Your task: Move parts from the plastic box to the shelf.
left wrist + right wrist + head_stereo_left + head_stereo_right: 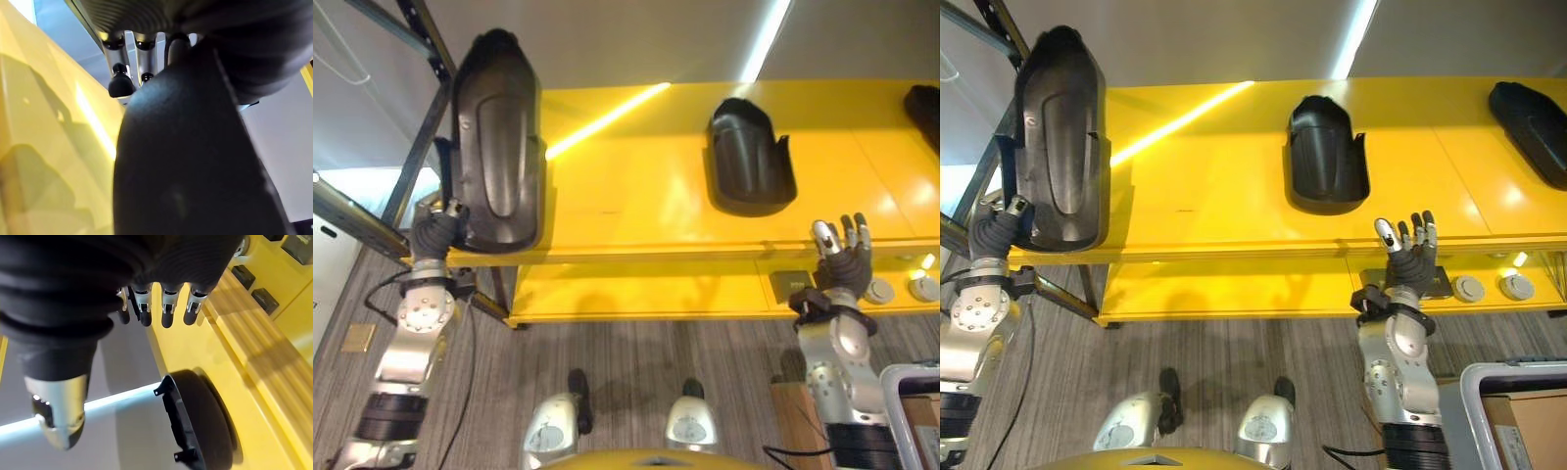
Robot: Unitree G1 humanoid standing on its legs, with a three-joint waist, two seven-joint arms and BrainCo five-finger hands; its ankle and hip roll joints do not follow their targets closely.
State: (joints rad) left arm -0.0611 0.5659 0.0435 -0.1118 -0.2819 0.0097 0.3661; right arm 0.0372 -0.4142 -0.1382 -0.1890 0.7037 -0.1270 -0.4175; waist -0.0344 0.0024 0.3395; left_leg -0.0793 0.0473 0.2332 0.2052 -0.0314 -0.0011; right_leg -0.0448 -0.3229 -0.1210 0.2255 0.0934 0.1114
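Observation:
A long black moulded part (496, 147) is held up above the left end of the yellow shelf (636, 196), with its near end over the front edge. My left hand (436, 231) is at that near end, fingers and thumb pinching the part (195, 166). A shorter black part (1328, 155) lies mid-shelf, also seen in the right wrist view (205, 426). My right hand (1408, 257) is raised at the shelf's front edge below that part, fingers (166, 308) straight and holding nothing. The grey plastic box (1474, 392) is at the lower right.
A third black part (1533, 127) lies at the shelf's right end. A lower yellow level holds round white pieces (1469, 287) and a grey plate (790, 284). A slanted metal frame (411, 166) stands left of the shelf. Brown cardboard (1533, 426) sits in the box.

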